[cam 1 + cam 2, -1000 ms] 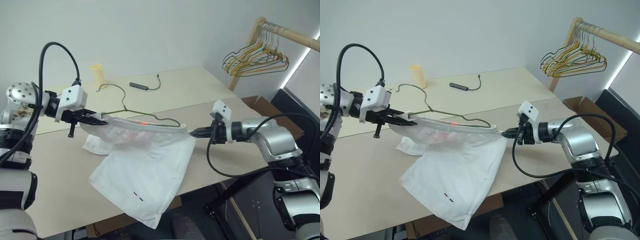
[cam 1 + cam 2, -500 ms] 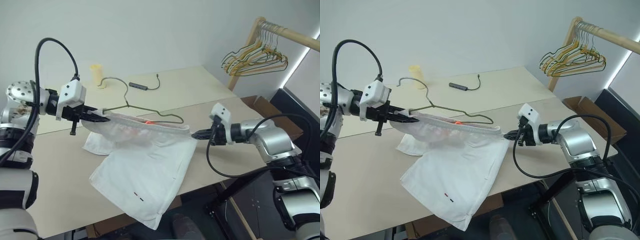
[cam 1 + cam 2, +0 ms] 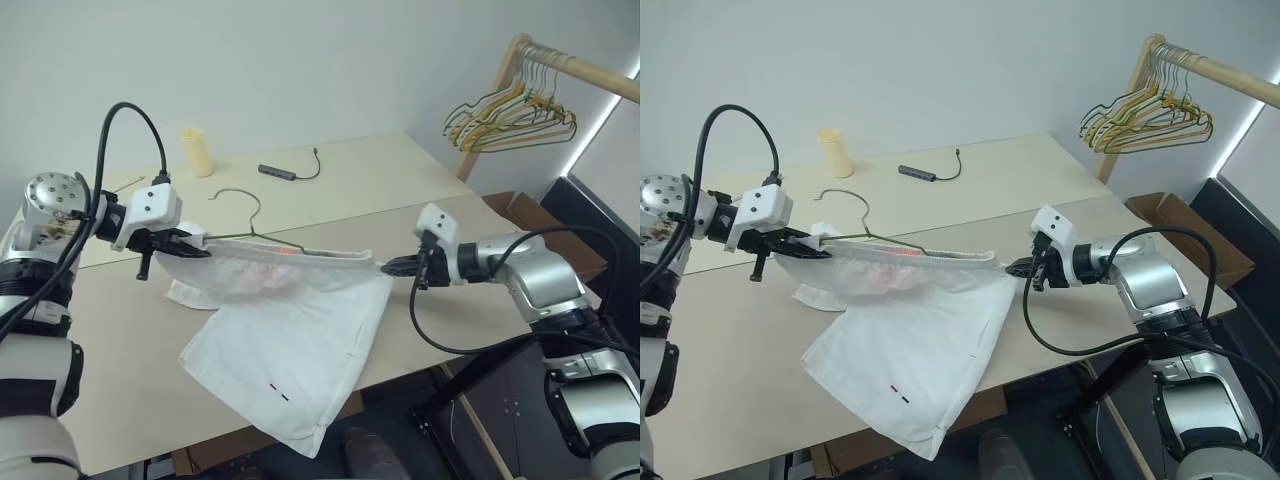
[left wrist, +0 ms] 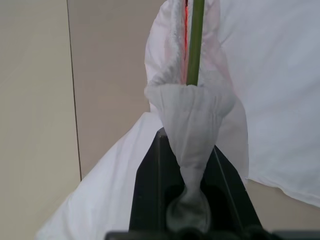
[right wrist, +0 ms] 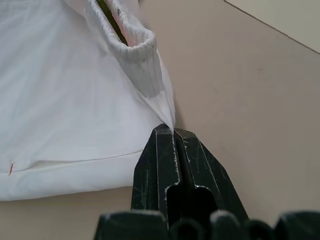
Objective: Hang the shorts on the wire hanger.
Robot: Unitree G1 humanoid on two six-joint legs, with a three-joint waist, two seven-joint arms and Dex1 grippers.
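White shorts (image 3: 290, 330) stretched by waistband, wire hanger (image 3: 245, 225) inside; left hand (image 3: 190, 244) and right hand (image 3: 385, 266) both clamped on fabric.

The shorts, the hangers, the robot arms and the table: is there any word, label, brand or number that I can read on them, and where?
There is none to read.
The shorts carry small red and black marks near the lower hem, too small to tell if they are letters.
The wire hanger, the bunched hangers on the wooden rack, the yellow cup and the dark cable device on the table show no writing.
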